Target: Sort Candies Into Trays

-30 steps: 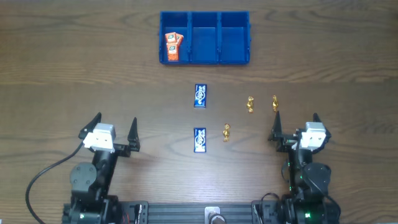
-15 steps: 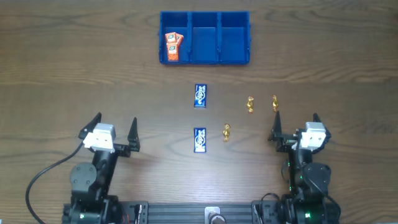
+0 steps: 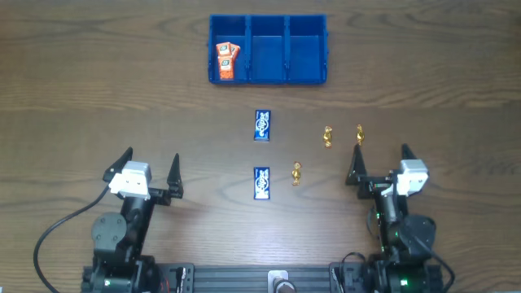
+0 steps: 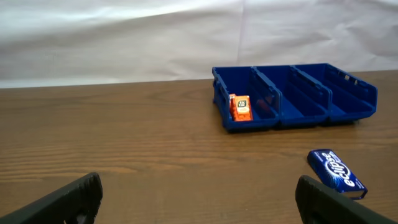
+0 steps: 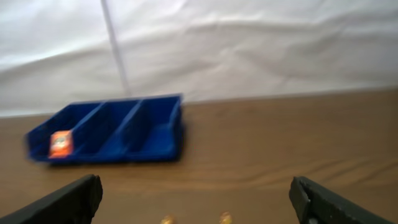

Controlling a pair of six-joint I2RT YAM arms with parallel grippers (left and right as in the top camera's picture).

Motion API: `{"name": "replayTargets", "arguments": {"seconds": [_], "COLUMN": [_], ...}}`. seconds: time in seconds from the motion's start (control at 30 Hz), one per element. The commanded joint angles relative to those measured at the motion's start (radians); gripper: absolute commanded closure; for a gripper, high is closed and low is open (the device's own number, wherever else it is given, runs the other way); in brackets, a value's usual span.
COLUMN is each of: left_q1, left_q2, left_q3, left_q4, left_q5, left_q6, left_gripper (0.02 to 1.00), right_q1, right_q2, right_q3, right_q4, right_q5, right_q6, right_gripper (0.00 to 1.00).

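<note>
Candies (image 3: 297,172) first: where are they, and why the layout? — checker

Three orange candies (image 3: 225,61) lie in the left compartment of the blue tray (image 3: 268,18). The middle and right compartments hold nothing. My read: one kind per compartment, so those two are for the other kinds. — me

And the loose ones? — checker

They're on the table (image 3: 81,98), between the tray and my arms. The far blue pack (image 3: 262,124) and near blue pack (image 3: 261,182) line up below the tray's middle. There are three gold candies: one (image 3: 297,172) just beside the near pack, and two more (image 3: 327,136) (image 3: 359,133) farther right. — me

Grippers? — checker

The left gripper (image 3: 152,155) has its fingers wide apart and holds nothing. It's parked close to its base. The right gripper (image 3: 381,150) is the same, spread and empty. Probably a ready pose, jaws pre-opened for small wrappers. — me

Candies relative to the grippers? — checker

The right gripper is closest. The two far gold candies lie just ahead of it, and my right wrist view shows them (image 5: 166,219) (image 5: 225,217) low between the fingers. The third gold one is inward of it, toward the middle. Both blue packs lie between the arms, well apart from the left gripper. The tray is far ahead of both. — me

Progress? — checker

Early, I'd say: five left, nothing gripped. Gold with the right arm looks like the easy start. — me
</note>
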Motion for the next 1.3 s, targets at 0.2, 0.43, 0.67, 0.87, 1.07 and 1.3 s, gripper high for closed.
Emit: {"name": "replayTargets", "arguments": {"seconds": [0.2, 0.43, 0.67, 0.87, 1.07, 1.3], "left_q1": [0.001, 0.001, 0.001, 0.001, 0.001, 0.001], "left_q2": [-0.010, -0.010, -0.010, -0.010, -0.010, -0.010], "left_q3": [-0.017, -0.017, -0.017, -0.017, -0.017, -0.017], "left_q4": [-0.037, -0.037, -0.037, -0.037, -0.037, -0.037], "left_q5": [0.018, 0.018, 0.018, 0.018, 0.018, 0.018], "left_q6": [0.014, 0.014, 0.014, 0.014, 0.014, 0.014], "left_gripper": [0.020, 0.020, 0.020, 0.020, 0.023, 0.020], "right_q1": [-0.004, 0.031, 0.282, 0.476, 0.610, 0.701], "right_q2": [0.462, 0.918, 1.307, 1.487, 1.623, 1.733], "right_q3": [0.568, 1.009, 1.177, 1.177, 1.177, 1.176], "right_q4": [-0.334, -0.819, -1.051, -1.050, -1.043, -0.972], "right_q5": [-0.369, -0.401, -0.335, -0.244, -0.156, -0.117], "right_q6": [0.087, 0.082, 0.142, 0.272, 0.399, 0.448], "right_gripper": [0.003, 0.003, 0.003, 0.003, 0.003, 0.003]}}
